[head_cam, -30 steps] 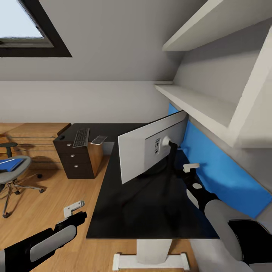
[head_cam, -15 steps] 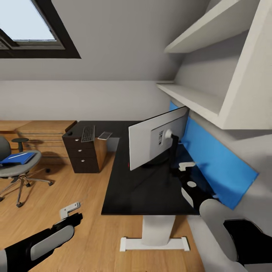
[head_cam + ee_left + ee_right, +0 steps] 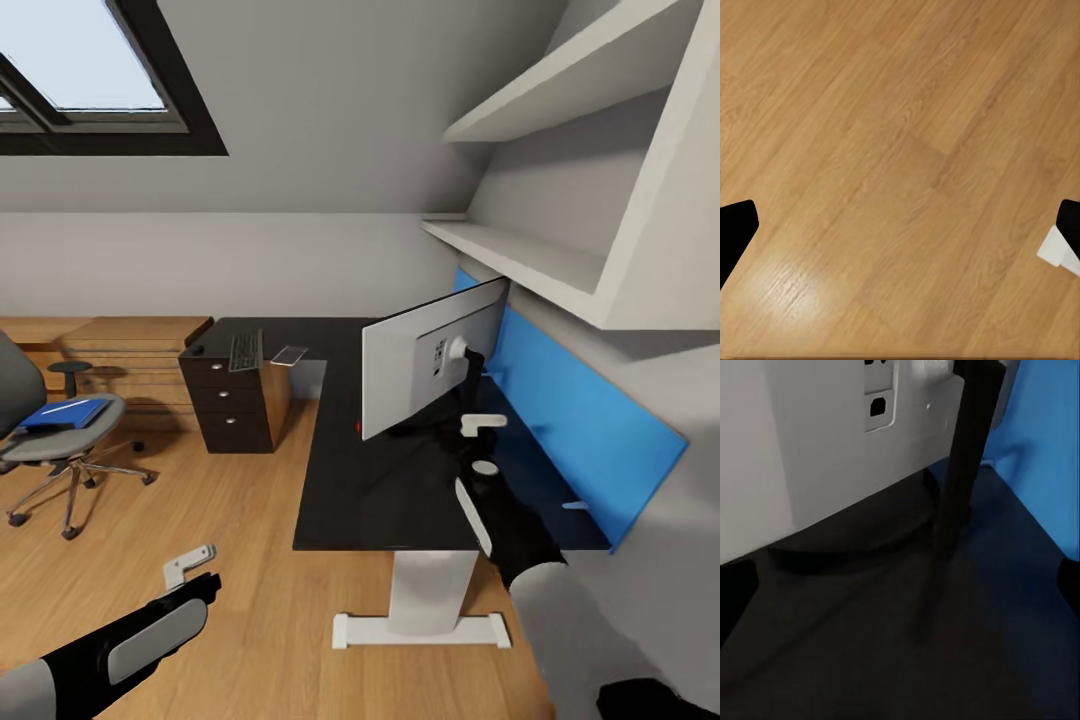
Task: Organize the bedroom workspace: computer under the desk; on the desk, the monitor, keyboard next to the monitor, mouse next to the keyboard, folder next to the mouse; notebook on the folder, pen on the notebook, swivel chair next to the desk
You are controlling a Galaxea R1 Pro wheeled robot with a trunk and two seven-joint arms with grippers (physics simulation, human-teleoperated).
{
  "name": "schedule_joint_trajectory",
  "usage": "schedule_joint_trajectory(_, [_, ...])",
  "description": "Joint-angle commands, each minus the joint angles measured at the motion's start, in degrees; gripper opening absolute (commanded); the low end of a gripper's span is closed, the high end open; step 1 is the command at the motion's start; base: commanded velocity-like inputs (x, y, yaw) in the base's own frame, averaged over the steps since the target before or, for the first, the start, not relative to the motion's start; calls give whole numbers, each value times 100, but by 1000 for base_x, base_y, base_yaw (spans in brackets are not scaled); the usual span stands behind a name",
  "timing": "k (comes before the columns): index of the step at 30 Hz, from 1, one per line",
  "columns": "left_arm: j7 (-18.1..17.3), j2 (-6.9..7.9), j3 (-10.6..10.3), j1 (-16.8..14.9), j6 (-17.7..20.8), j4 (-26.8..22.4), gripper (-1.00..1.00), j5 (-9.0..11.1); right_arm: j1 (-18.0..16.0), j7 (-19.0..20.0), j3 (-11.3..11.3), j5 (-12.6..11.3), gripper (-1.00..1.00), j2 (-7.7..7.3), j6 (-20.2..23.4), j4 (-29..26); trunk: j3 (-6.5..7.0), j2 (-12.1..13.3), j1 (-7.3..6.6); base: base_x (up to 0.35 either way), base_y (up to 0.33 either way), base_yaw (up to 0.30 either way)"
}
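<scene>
Right gripper (image 3: 478, 424) sits over the black desk (image 3: 400, 500), just behind the monitor (image 3: 425, 365), fingers spread apart and closed on nothing. Right wrist view: white rear shell of the monitor with its port panel, thin black neck (image 3: 964, 457) and round black base (image 3: 862, 536) standing on the glossy desk top, blue wall panel (image 3: 1050, 442) behind. Monitor is upright, rear shell toward the robot, screen side facing away toward the room; a small red dot shows near its lower corner. Left gripper (image 3: 188, 565) hangs low over the light wooden floor (image 3: 150, 560), well apart from the desk; left wrist view shows its finger tips (image 3: 1061, 247) wide apart at the frame edges with bare floor boards between them, nothing held. Keyboard (image 3: 245, 350) lies on the far wing of the desk above the dark drawers (image 3: 230, 400) with round silver knobs; a small flat pale item (image 3: 290, 356) lies just beside it, identity cannot be told. Swivel chair (image 3: 60, 440) stands on the floor well apart from the desk, with the blue folder (image 3: 65, 412) lying on its seat. Low wooden shelving unit (image 3: 120, 350) stands against the grey wall behind the chair. Skylight (image 3: 80, 70) is set in the sloped wall above; white shelves (image 3: 530, 250) run above the blue panel.
</scene>
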Motion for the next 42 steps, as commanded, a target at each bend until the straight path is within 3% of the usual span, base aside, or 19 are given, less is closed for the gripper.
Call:
schedule_joint_trajectory(1, [13, -5, -24, -11, -32, 7, 100, 36, 134, -45, 17, 13, 100, 3, 218, -311, -8, -6, 1, -8, 14, 0])
schedule_joint_trajectory(3, [4, -26, -26, -11, -32, 34, 100, 34, 496, -85, 28, 9, 100, 15, 582, -1057, -8, -6, 1, -5, 14, 0])
schedule_joint_trajectory(6, [-2, -38, -29, -11, -35, 52, 100, 28, 810, -165, 89, 7, 100, 26, 817, -1630, -8, -6, 1, -2, 95, 0])
schedule_joint_trajectory(11, [-5, -56, -38, -11, -40, 62, 100, 24, 1024, -358, 323, -1, 100, 24, 933, -1999, -8, -6, 1, 34, 250, 0])
schedule_joint_trajectory(20, [-12, -70, -55, -11, -36, 64, 100, 24, 1095, -402, 374, -3, 100, 22, 919, -2060, -8, -6, 1, 120, 306, 0])
schedule_joint_trajectory(24, [-13, -149, -63, -11, -33, 64, 100, 24, 1097, -400, 375, 2, 100, 18, 907, -2051, -8, -6, 1, 212, 277, 0])
schedule_joint_trajectory(34, [-21, -244, -68, -11, -32, 64, 100, 23, 1187, -402, 480, 25, 100, 10, 487, -2047, -8, -6, 1, 246, 259, 0])
schedule_joint_trajectory(42, [-31, -250, -66, -11, -32, 64, 100, 24, 1343, -421, 563, 393, 100, 25, 116, -2033, -8, -6, 1, 246, 230, 0])
